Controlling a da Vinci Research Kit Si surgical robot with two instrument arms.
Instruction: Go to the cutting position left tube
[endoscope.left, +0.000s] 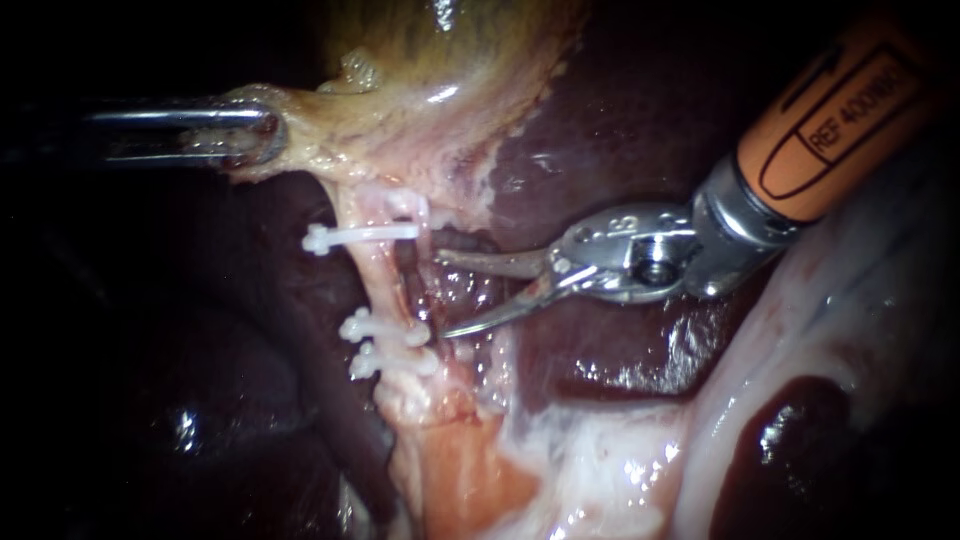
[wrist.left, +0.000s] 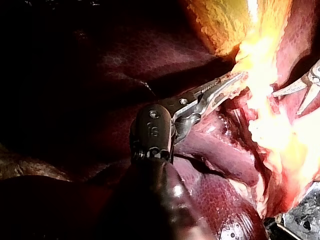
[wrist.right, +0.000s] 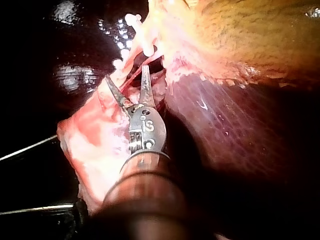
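- Nearest you, two clips (endoscope.left: 385, 328) cross the tube (endoscope.left: 385, 285); a third clip (endoscope.left: 365, 236) sits farther along it.
- Your right instrument (endoscope.left: 443, 294) holds its jaws apart, tips just right of the tube, level with the gap between those clips.
- Far left, your left instrument (endoscope.left: 250, 135) is clamped on the gallbladder (endoscope.left: 430, 60).

1. The left instrument (wrist.left: 239, 78) has its pincer clamped on the pale fringe of the gallbladder (wrist.left: 225, 20).
2. Taking the pincer's heading as twelve o'clock, the yellow gallbladder body lies at about ten o'clock.
3. The right instrument (wrist.left: 288, 102) shows at two o'clock, its thin pincer gaping, clear of the left one.
4. Dark liver (wrist.left: 110, 65) spreads at nine o'clock and under the shaft.
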